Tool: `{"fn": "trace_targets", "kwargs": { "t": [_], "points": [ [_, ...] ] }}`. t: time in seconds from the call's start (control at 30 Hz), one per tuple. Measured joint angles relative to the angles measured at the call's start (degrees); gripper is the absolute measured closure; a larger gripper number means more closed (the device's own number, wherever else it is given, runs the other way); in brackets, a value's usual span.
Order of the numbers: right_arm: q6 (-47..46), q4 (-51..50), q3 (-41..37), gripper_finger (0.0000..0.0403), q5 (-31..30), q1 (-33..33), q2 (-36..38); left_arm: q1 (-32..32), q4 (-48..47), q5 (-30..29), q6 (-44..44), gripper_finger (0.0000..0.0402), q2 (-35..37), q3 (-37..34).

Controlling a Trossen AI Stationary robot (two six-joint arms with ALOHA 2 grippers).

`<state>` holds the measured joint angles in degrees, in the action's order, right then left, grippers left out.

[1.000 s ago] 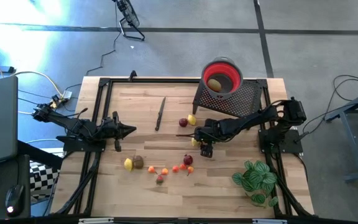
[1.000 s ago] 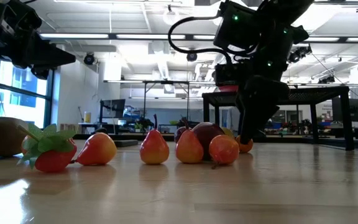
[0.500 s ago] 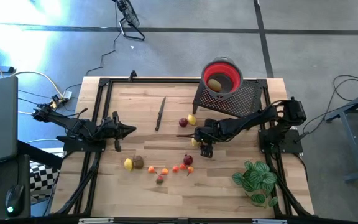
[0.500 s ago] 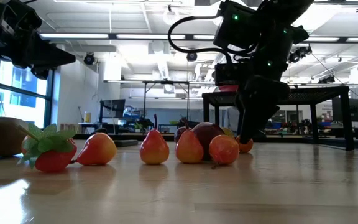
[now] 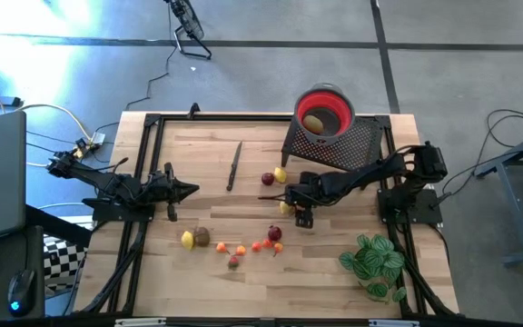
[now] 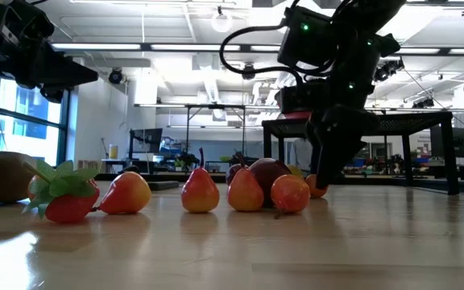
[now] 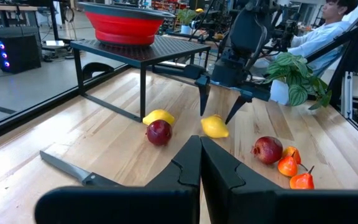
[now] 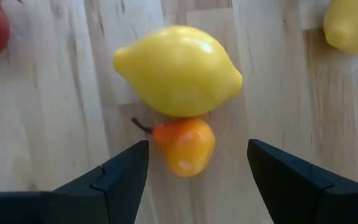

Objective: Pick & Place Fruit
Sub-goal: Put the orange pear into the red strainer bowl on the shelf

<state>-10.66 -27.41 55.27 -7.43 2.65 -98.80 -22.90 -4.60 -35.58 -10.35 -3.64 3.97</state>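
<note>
The right gripper hangs over the desk with jaws spread above a lemon touching a small pear. The lemon looks light, hard, slick; grip its middle. The left gripper waits, clenched empty.

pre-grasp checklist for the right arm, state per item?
1. Right pincer open: ok, jaws spread wide.
2. Target between the jaws: ok, the lemon is centred ahead of the fingers.
3. Clean single grasp: not ok, a small orange pear sits touching the lemon and could be caught too.
4. Pincer holding nothing: ok.
5. Red bowl ready on its stand: ok, though one brown fruit already lies inside.
6. Left pincer out of the way: ok, shut, at the table's left side.
</note>
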Motion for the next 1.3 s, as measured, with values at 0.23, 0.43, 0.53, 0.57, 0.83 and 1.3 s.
{"fn": "trace_targets", "kwargs": {
  "t": [0.23, 0.43, 0.53, 0.57, 0.83, 1.3],
  "points": [
    [0.0, -0.2, 0.0, 0.0137, 0.4, -1.3, 0.0, 0.0, 0.0, 0.0, 0.0, 0.0402, 0.0, 0.0],
    [0.5, -0.2, 0.0, 0.0137, 2.7, -1.6, 0.0, 0.0, 0.0, 0.0, 0.0, 0.0402, 0.0, 0.0],
    [2.3, -0.2, 0.0, 0.0137, 3.5, -1.6, 0.0, 0.0, 0.0, 0.0, 0.0, 0.0402, 0.0, 0.0],
    [3.1, -0.2, 0.0, 0.0137, 3.5, -1.6, 0.0, 0.0, 0.0, 0.0, 0.0, 0.0402, 0.0, 0.0],
    [5.9, 0.6, 0.0, 0.0137, 6.0, -1.7, 0.0, 0.0, 0.0, 0.0, 0.0, 0.0402, 0.0, 0.0],
    [5.8, 0.7, 0.0, 0.0192, 5.9, -1.7, 0.0, 0.0, 0.0, 0.0, 0.0, 0.0402, 0.0, 0.0]
  ]
}}
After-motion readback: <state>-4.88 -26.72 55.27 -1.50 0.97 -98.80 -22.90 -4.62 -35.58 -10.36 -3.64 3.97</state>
